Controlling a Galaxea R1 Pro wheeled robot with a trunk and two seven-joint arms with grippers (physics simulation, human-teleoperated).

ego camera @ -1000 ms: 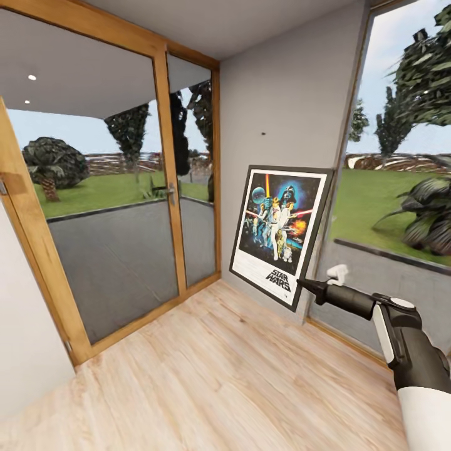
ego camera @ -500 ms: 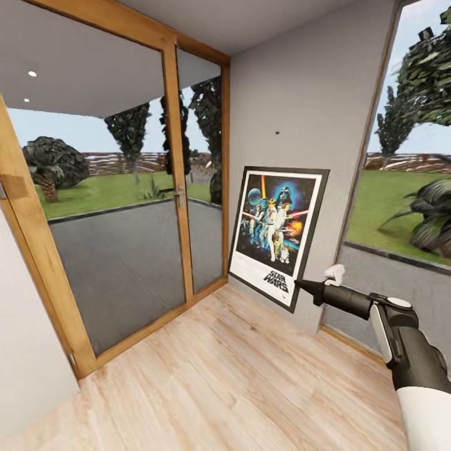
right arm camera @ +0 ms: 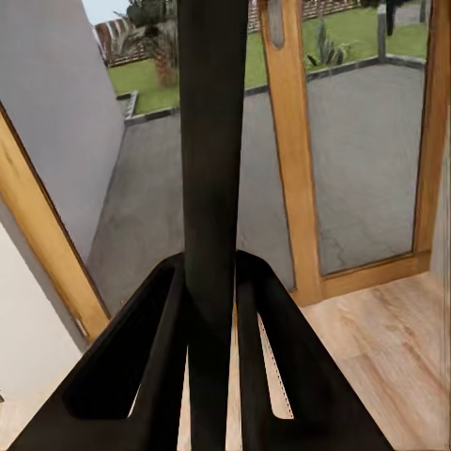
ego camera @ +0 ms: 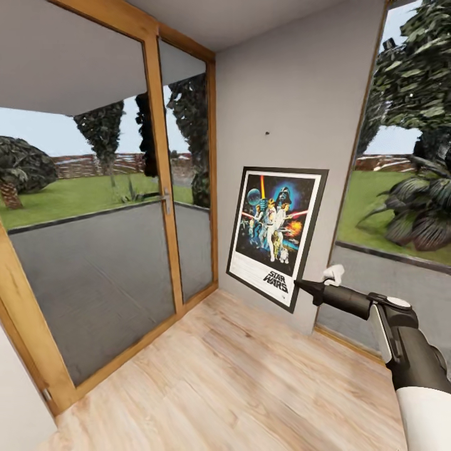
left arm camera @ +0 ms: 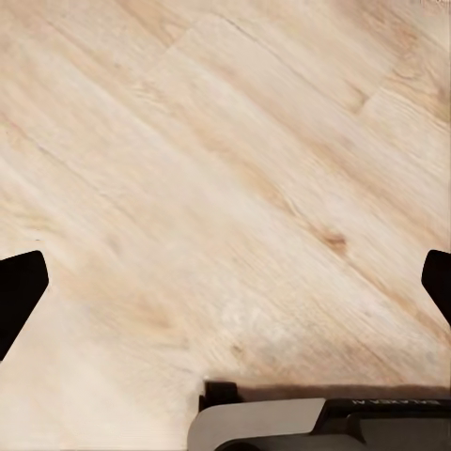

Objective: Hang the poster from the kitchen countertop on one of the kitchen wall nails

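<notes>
We have the poster (ego camera: 275, 236) off the counter already. Our right gripper (ego camera: 299, 286) pinches its bottom corner and holds it up near the grey wall (ego camera: 300, 94). The nail (ego camera: 267, 133) is a tiny dot just above it. We must lift and hook it. Our left gripper (left arm camera: 225, 287) is spread wide, holding nothing.

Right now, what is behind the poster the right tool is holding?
Behind the poster is the pale grey wall, with a nail above its top edge. The right tool grips its lower corner. The wall directly behind is covered.
</notes>
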